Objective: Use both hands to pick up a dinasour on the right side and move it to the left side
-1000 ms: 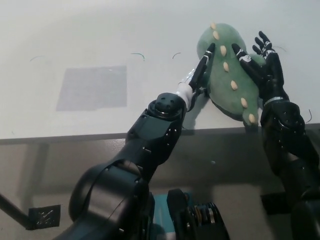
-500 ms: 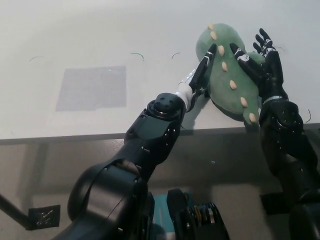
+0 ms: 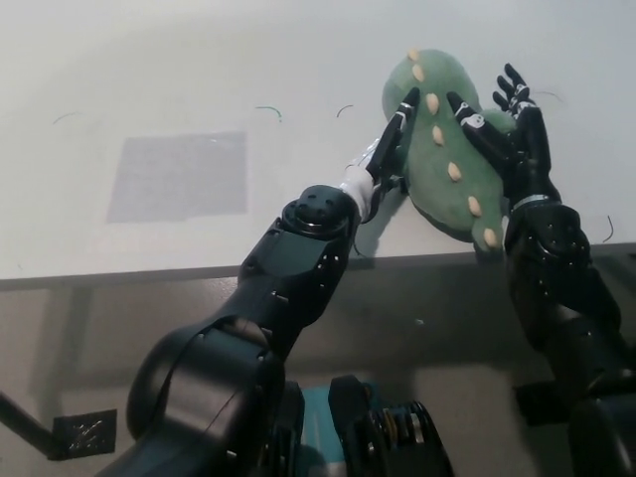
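Two hands flank the dinosaur [image 3: 445,164] in the head view, the only one given. The green plush lies on the right of the counter [image 3: 199,79], its tail end close to the near edge. The left hand [image 3: 386,149] presses its left flank, fingers straight and narrow. The right hand [image 3: 507,134] touches the right flank with its thumb, the other fingers [image 3: 465,117] spread wide beyond the toy. Neither has closed on it. A grey patch [image 3: 179,176] marks the left side, well apart from the toy. Judged from this, the squeeze-and-grasp step is in hand; next both hands must press inward evenly, lift, then carry it left together.
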